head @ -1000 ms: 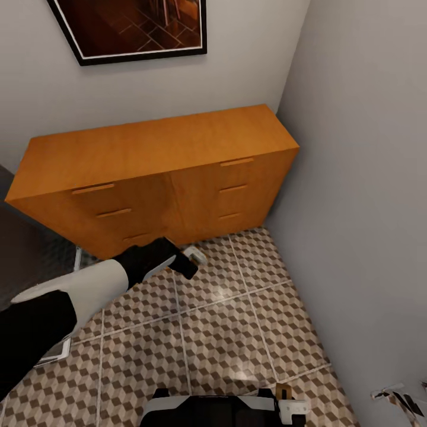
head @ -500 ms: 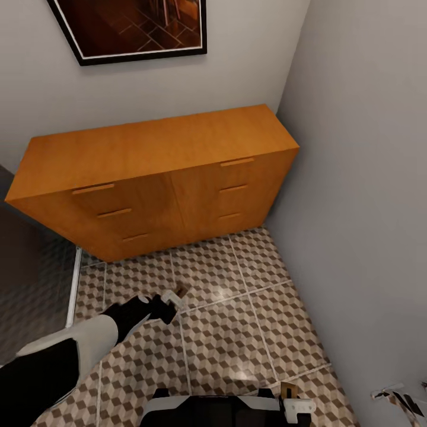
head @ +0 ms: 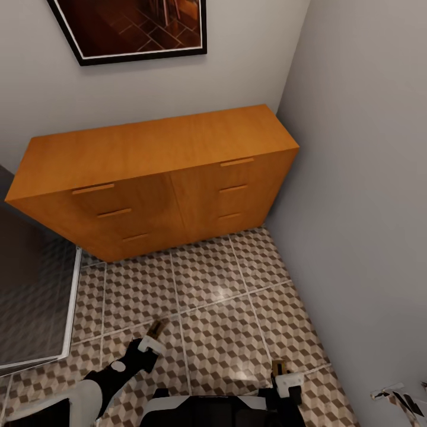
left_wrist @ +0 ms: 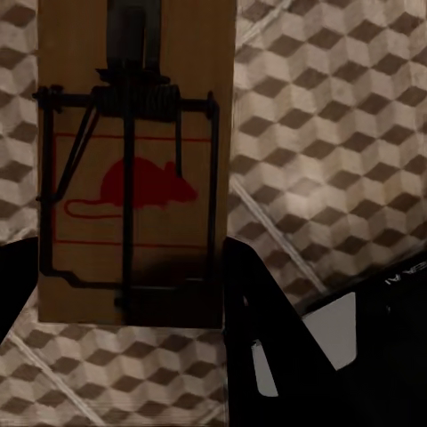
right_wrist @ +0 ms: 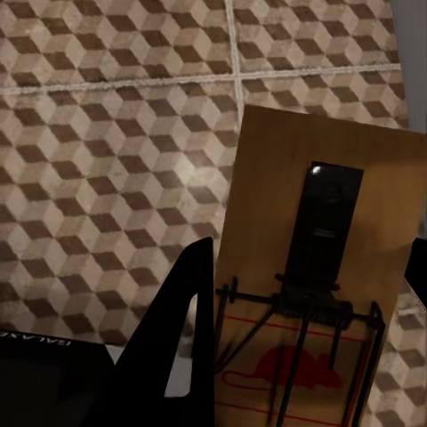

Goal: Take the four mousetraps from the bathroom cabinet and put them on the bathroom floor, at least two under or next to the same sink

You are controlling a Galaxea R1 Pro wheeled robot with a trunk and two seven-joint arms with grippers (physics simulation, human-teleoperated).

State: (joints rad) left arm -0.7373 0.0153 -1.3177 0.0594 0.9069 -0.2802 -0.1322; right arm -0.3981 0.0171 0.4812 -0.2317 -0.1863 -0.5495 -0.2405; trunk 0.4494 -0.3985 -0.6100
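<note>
Left end effector (head: 155, 333) clamps a mousetrap (left_wrist: 133, 169); right end effector (head: 279, 369) clamps another mousetrap (right_wrist: 311, 294), both above the bathroom floor (head: 225, 308).

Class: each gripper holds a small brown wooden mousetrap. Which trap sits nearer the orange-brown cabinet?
The left gripper's mousetrap: in the head view it sits closer to the cabinet than the right gripper's mousetrap.

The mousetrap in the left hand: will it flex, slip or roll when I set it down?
The mousetrap looks like a stiff flat wooden board, so it probably won't flex or roll. Likely light. Its smooth faces might slide between the left hand's fingers.
</note>
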